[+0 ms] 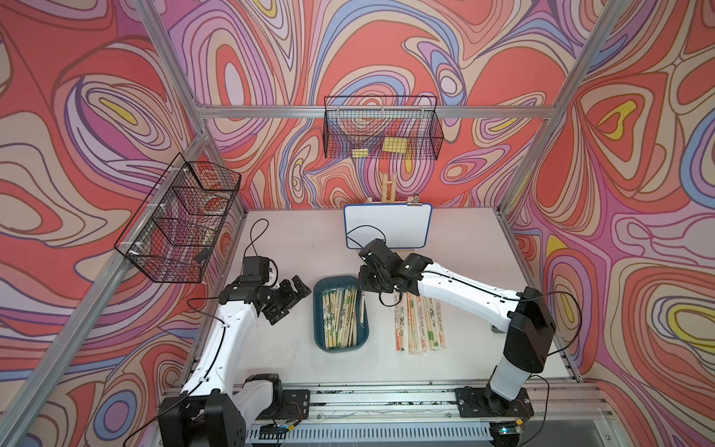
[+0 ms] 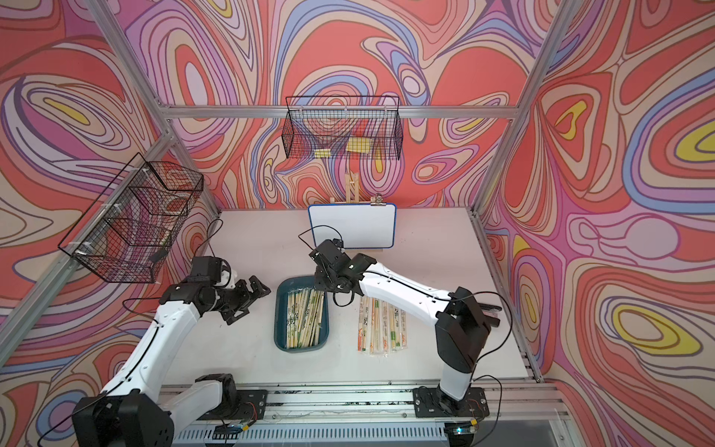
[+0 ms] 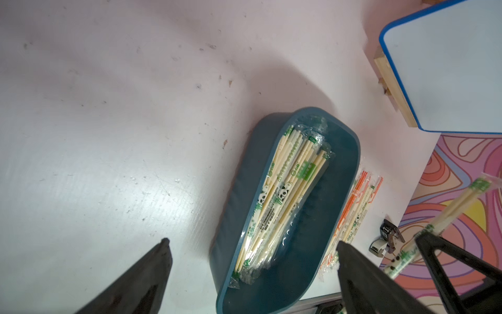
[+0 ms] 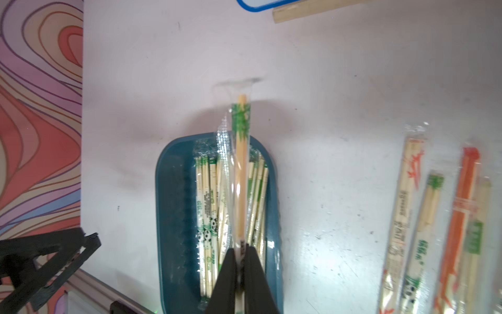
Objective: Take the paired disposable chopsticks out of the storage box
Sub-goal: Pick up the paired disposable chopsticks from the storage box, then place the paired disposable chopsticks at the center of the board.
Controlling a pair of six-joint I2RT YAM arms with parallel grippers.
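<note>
Pale desk (image 1: 468,255), loud swirled walls all round.

Right claw (image 4: 239,251) is pinched tight on one end of a single sleeved pair of chopsticks (image 4: 240,163), with green print at its far end. That pair juts straight out from the claw, raised over the blue box (image 4: 164,195) and running along its length. From the left wrist view it looks clear of the pile.

Below it, the pile of pairs (image 1: 340,317) lies in the box, with many left. Just beside the box, on the right arm's side, a row of pairs (image 1: 419,327) lies flat on the desk, side by side. Left claw (image 2: 247,302) hangs spread wide and empty on the box's other side, near it but not touching.

We judge the step as carry-out: one pair lifted, not yet set down. Next move calls for swinging it across to the row, lowering it parallel to the others, then letting go.
</note>
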